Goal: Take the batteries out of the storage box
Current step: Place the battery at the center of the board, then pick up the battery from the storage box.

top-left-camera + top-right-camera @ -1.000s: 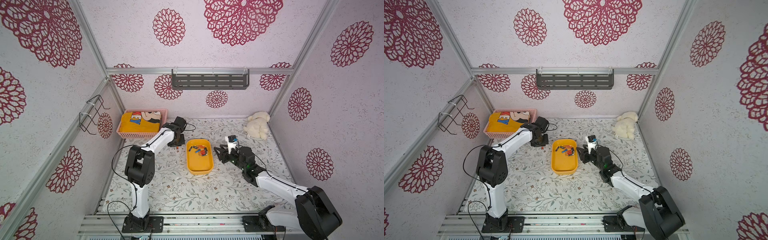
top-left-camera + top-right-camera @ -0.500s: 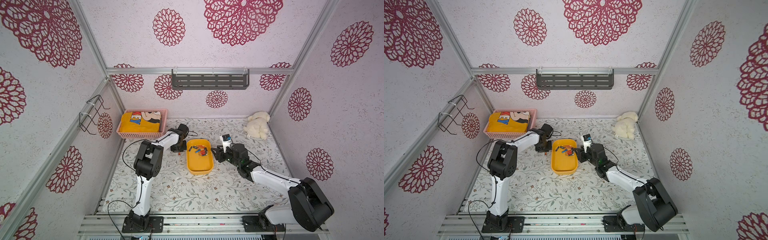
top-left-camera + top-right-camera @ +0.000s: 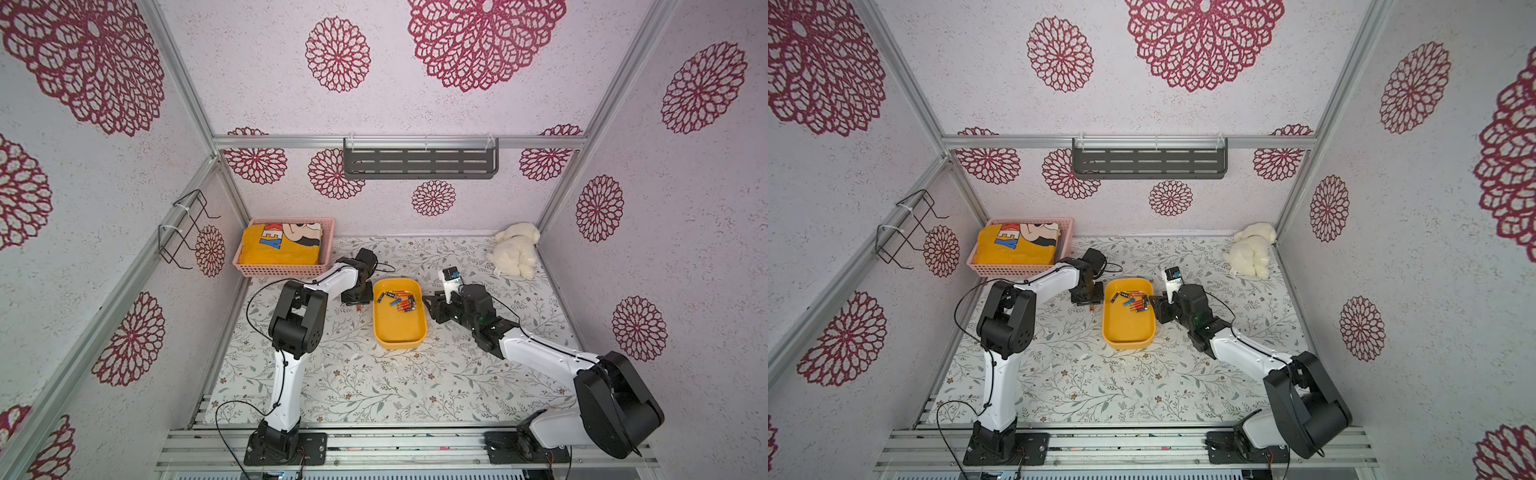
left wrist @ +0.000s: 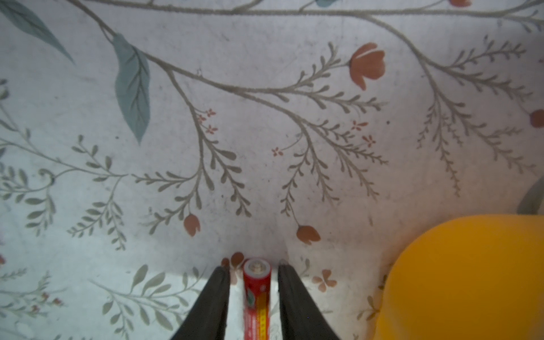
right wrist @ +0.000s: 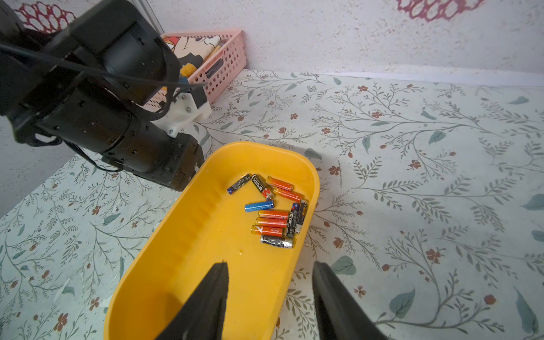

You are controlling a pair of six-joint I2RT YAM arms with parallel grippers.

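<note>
Left hand (image 4: 253, 265) low, slightly open, right hand (image 5: 270, 263) wider open, seemingly hovering

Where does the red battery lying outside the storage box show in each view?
Both top views: the red battery lies just beside the storage box.
Left wrist: the battery sits between the left hand's open fingers.
Right wrist: not visible.
Shared landmark: the storage box.

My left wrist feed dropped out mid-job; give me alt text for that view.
A red battery lies on the floral mat between the open jaws of the left pincer, with a gap on each side, so it is not gripped. A rounded corner of the yellow storage box shows close by.
</note>
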